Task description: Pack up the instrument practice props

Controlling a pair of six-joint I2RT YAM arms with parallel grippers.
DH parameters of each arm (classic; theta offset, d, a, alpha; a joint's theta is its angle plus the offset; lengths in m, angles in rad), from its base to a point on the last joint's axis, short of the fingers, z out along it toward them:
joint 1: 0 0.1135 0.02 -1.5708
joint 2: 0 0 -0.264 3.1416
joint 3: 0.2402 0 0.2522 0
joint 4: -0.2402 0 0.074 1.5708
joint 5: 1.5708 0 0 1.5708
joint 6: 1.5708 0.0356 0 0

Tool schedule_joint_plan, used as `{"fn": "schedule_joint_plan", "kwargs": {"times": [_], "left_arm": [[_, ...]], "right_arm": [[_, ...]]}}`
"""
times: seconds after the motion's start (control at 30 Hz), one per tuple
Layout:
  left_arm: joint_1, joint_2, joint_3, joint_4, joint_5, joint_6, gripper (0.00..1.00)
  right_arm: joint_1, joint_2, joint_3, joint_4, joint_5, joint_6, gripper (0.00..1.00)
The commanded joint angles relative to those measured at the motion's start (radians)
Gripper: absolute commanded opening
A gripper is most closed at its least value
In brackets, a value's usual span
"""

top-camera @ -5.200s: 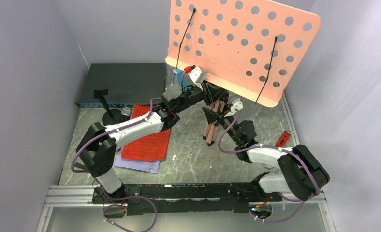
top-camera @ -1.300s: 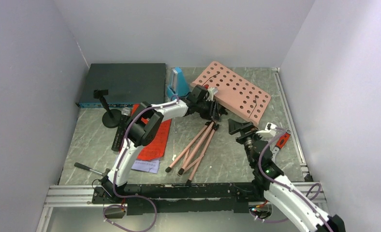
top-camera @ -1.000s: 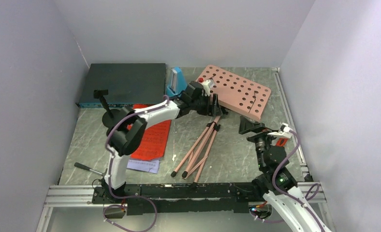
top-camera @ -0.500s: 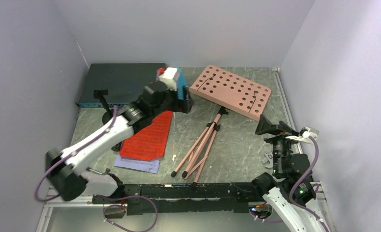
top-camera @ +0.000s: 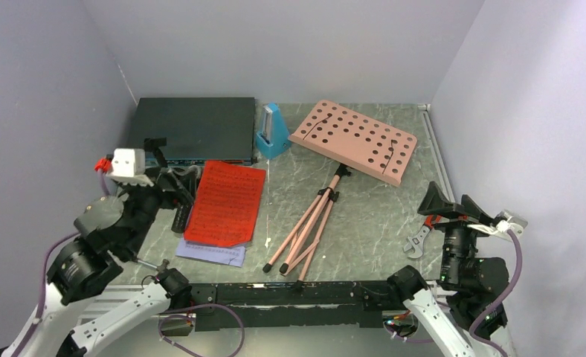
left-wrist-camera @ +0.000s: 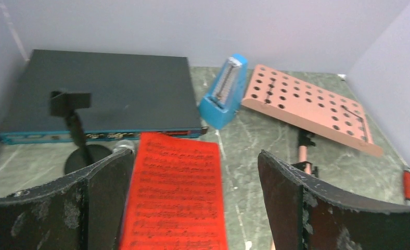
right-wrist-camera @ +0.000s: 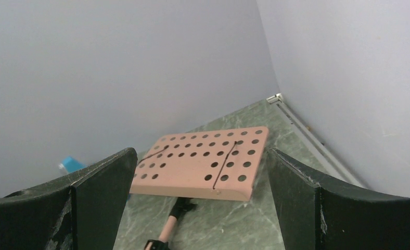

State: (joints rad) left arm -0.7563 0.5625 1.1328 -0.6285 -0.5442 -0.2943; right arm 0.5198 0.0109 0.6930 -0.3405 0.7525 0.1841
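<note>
Grey-green marbled table (top-camera: 364,216), pale lavender walls around it. Pink music stand (top-camera: 355,140) lies flat, perforated board at back right, folded legs (top-camera: 305,227) running toward the near edge. Blue metronome (top-camera: 271,132) stands upright between the board and the black electronics box (top-camera: 193,128). Red sheet (top-camera: 226,202) lies over the lavender sheet (top-camera: 212,255), left of the legs. Microphone stand (left-wrist-camera: 78,130) is upright at the box's front edge. Microphone (top-camera: 180,219) lies beside the red sheet, partly hidden by the left arm. Wrench (top-camera: 416,239) lies near right. Left gripper (left-wrist-camera: 195,153) hangs above near left, jaws wide apart, empty. Right gripper (right-wrist-camera: 201,152) hangs above near right, likewise spread, empty.
</note>
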Motion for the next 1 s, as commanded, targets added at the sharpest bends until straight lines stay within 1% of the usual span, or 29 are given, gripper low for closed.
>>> {"fn": "schedule_joint_plan", "kwargs": {"times": [0.0,0.1,0.2,0.37,0.43,0.53,0.67,0.77,0.87,0.97], "left_arm": [[-0.001,-0.096,-0.063,-0.079,-0.133,0.084,0.94],[0.0,-0.185,-0.117,-0.034,-0.157,0.127,0.94],[-0.001,-0.269,-0.188,0.036,-0.19,0.178,0.94],[0.001,-0.383,-0.298,0.155,-0.228,0.235,0.94],[0.012,-0.409,-0.332,0.19,-0.238,0.238,0.94],[0.058,-0.439,-0.385,0.242,-0.227,0.248,0.94],[0.1,-0.49,-0.425,0.28,-0.208,0.253,0.94],[0.103,-0.549,-0.455,0.314,-0.215,0.278,0.94],[0.104,-0.545,-0.449,0.301,-0.267,0.266,0.94],[0.108,-0.558,-0.469,0.332,-0.237,0.282,0.94]], "right_arm": [[0.004,-0.037,-0.002,-0.039,0.033,-0.102,1.0],[0.003,-0.073,-0.03,-0.023,0.055,-0.121,1.0],[0.003,-0.092,-0.039,-0.012,0.034,-0.148,1.0],[0.002,-0.095,-0.047,-0.011,0.035,-0.154,1.0],[0.002,-0.088,-0.048,-0.015,0.034,-0.152,1.0],[0.002,-0.073,-0.047,-0.015,0.043,-0.158,1.0],[-0.005,-0.064,-0.052,-0.007,0.052,-0.162,1.0],[-0.019,-0.058,-0.058,0.001,0.053,-0.166,1.0],[-0.037,-0.053,-0.066,0.014,0.046,-0.174,1.0],[-0.054,-0.051,-0.074,0.026,0.024,-0.176,1.0]]}}
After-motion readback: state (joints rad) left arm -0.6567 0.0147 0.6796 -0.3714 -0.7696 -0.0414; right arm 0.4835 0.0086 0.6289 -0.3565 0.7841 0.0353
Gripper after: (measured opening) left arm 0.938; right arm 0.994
